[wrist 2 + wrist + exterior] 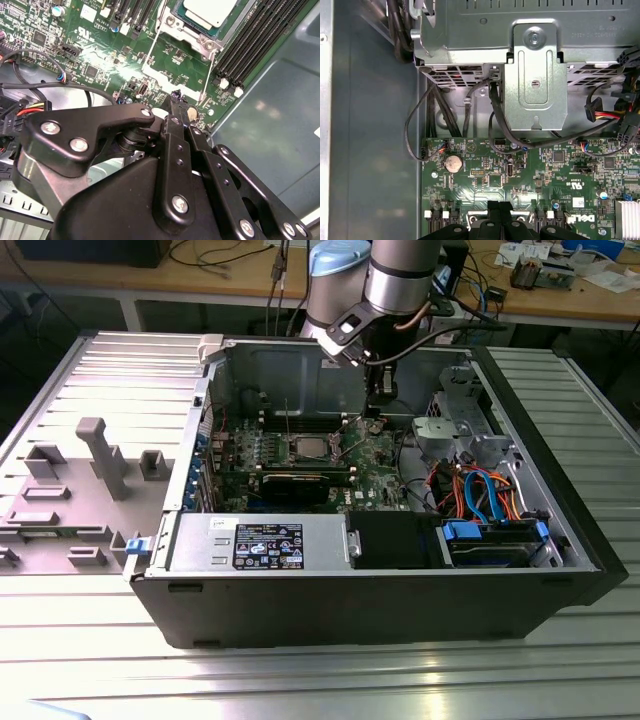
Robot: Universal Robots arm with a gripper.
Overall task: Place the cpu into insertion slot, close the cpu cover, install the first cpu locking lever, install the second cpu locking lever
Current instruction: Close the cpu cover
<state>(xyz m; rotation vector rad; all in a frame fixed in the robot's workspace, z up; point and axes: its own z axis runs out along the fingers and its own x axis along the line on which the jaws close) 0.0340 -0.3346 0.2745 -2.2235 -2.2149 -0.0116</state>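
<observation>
Black metal pincer, closed tight on nothing visible, could scrape the green motherboard just beneath it or snag the thin bright wire lever beside its tip.

Arm: one, silver-grey, its wrist section angled steeply down. Gripper: black, pointing downward below the wrist. Fingers pressed together, no gap at tips. Linkage bars drawn in alongside them.

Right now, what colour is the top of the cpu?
Silvery-grey metal, with a pale edge. The cpu shows best in the second wrist view.
</observation>
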